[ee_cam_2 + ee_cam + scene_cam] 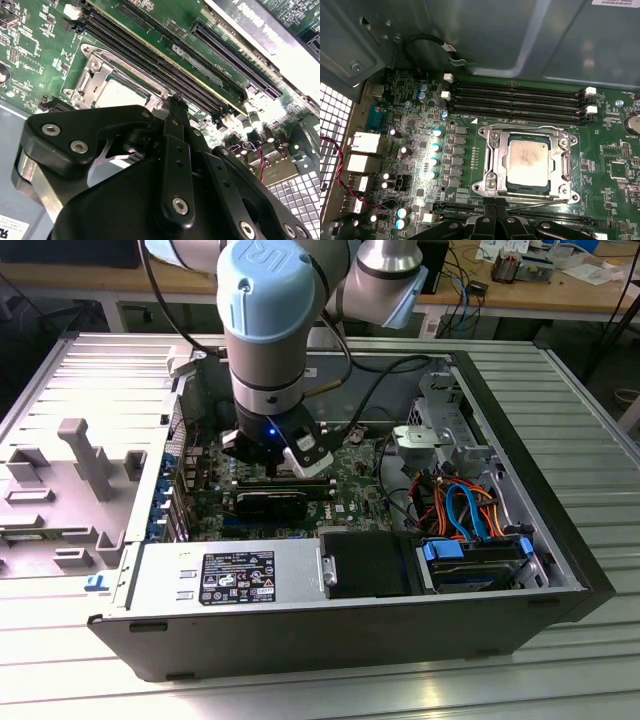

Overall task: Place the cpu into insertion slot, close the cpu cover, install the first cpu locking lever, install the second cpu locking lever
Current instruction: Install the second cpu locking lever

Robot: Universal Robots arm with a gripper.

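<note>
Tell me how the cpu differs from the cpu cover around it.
The cpu is a solid square plate with a dull, smudged grey top; the cpu cover is a shinier open frame with a large square window. The cpu is the smaller one and shows through that window; the cpu cover borders it on all sides. Both are metal and lie flat on the green motherboard, with the gripper at the socket's edge.
</note>
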